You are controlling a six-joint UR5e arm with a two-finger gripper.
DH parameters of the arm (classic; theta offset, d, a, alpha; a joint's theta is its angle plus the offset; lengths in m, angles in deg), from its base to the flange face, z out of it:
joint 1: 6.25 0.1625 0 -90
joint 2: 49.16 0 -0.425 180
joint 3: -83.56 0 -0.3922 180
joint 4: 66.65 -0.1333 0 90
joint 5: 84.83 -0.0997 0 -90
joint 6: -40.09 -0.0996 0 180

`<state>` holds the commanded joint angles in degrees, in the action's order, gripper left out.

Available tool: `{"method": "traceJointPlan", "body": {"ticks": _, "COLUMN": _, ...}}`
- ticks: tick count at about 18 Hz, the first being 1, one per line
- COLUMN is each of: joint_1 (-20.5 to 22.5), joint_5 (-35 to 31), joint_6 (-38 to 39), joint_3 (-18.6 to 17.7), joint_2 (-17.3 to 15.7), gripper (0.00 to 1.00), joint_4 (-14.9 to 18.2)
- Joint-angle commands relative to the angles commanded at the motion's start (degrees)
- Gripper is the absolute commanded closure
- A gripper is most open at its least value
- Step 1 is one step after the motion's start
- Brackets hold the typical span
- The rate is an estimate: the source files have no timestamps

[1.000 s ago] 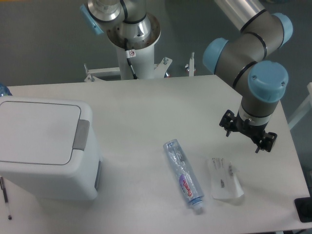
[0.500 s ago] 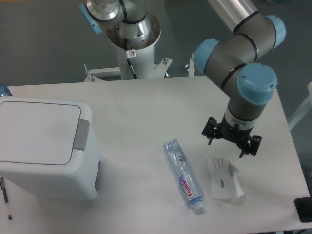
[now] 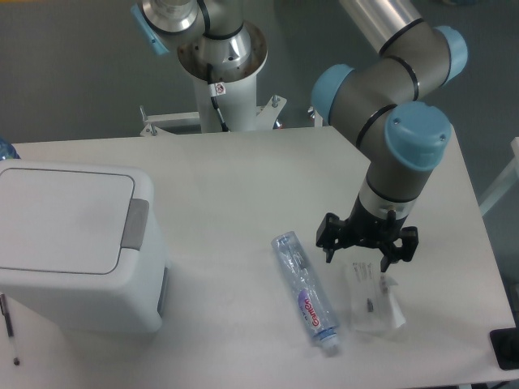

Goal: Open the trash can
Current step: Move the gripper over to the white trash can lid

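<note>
One trash can sits at the left edge of the white surface: a large boxy white bin with rounded corners, its flat lid lying shut, and a grey rectangular push-button strip along the lid's right side. Nothing rests on it. Well apart to the right, a clear plastic bottle lies on its side, cap toward the near edge. Just beside that lies a crumpled clear wrapper. The tool hangs over the wrapper's upper end, its two black fingers spread wide with nothing between them. The grey arm with blue joint caps reaches in from the far right.
</note>
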<state>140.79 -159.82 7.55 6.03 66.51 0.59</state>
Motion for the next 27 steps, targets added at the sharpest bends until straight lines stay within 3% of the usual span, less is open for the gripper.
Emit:
{"method": "traceJointPlan", "body": {"ticks": 3, "joint_1": -0.2, "joint_5": 5.1, "joint_6": 10.1, "joint_3": 1.0, "joint_2": -1.6, "gripper": 0.00, "joint_4": 0.3}}
{"method": "traceJointPlan", "body": {"ticks": 9, "joint_1": -6.1, "joint_5": 5.5, "joint_6": 15.1, "joint_3": 4.0, "joint_2": -2.7, "gripper": 0.00, "joint_4": 3.7}}
{"method": "traceJointPlan", "body": {"ticks": 14, "joint_1": -9.0, "joint_5": 7.4, "joint_6": 15.1, "joint_3": 5.9, "joint_2": -4.4, "gripper": 0.00, "joint_4": 8.5}}
{"method": "traceJointPlan", "body": {"ticks": 21, "joint_1": -12.6, "joint_5": 9.9, "joint_6": 14.4, "joint_3": 6.0, "joint_2": -7.8, "gripper": 0.00, "joint_4": 11.9}}
{"method": "traceJointPlan", "body": {"ticks": 25, "joint_1": -14.8, "joint_5": 9.7, "joint_6": 12.4, "joint_3": 7.9, "joint_2": -9.5, "gripper": 0.00, "joint_4": 17.3}}
{"method": "traceJointPlan", "body": {"ticks": 27, "joint_1": -15.0, "joint_5": 9.3, "joint_6": 12.3, "joint_3": 9.7, "joint_2": -8.4, "gripper": 0.00, "joint_4": 20.0}}
